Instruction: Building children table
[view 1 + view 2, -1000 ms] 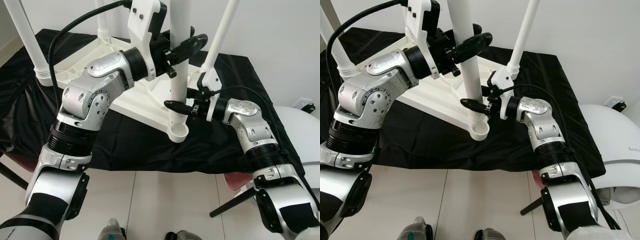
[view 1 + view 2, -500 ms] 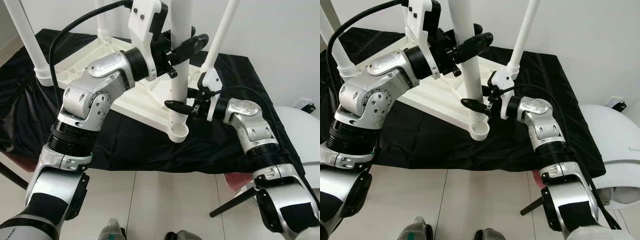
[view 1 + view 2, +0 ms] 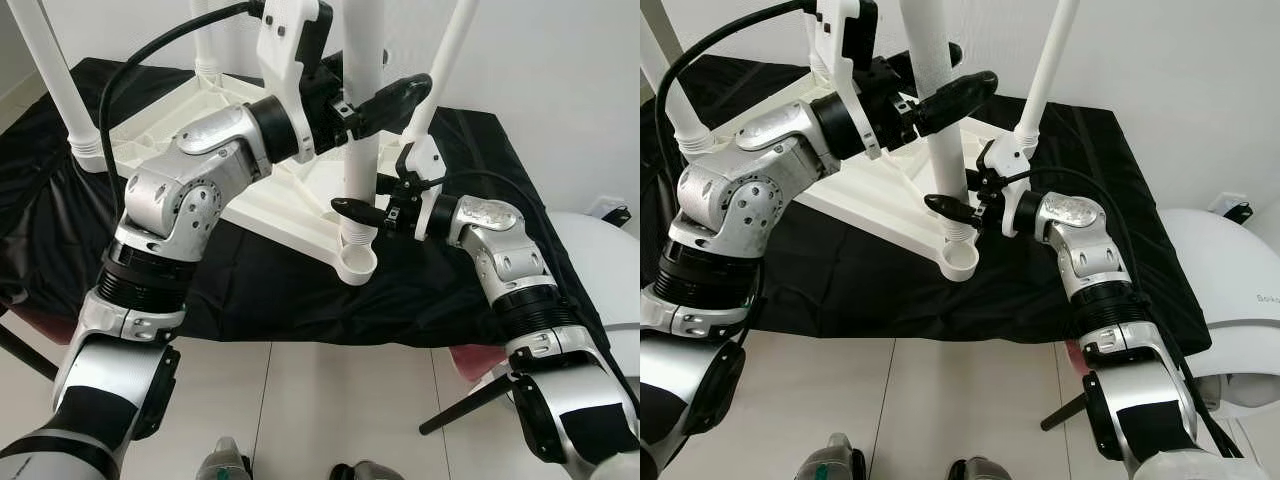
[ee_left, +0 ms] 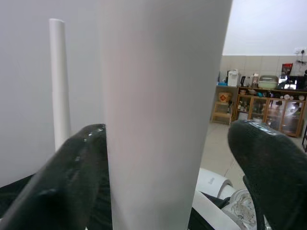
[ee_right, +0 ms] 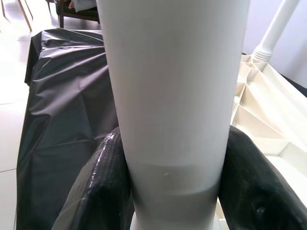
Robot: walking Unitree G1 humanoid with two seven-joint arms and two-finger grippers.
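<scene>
Since the earlier frames, the left gripper has opened: its near black finger, which lay against the white tubular plastic table leg one second ago, now stands away from it toward the right of the frame. In the left wrist view one finger is beside the leg and the other finger is clearly apart from it, so the jaws are spread with the leg between them, not squeezed.

At the centre of the left eye view, the right gripper is lower on the same leg, just above the round socket at the corner of the white ribbed plastic tabletop. The right wrist view shows both of its fingertips pressed on the two sides of the leg, so it is clamped on it.

This tabletop lies upside down on a black cloth that covers the support under it. The leg is held upright just above the socket. Three more white legs rise from the other corners, in the upper part of the frame.
</scene>
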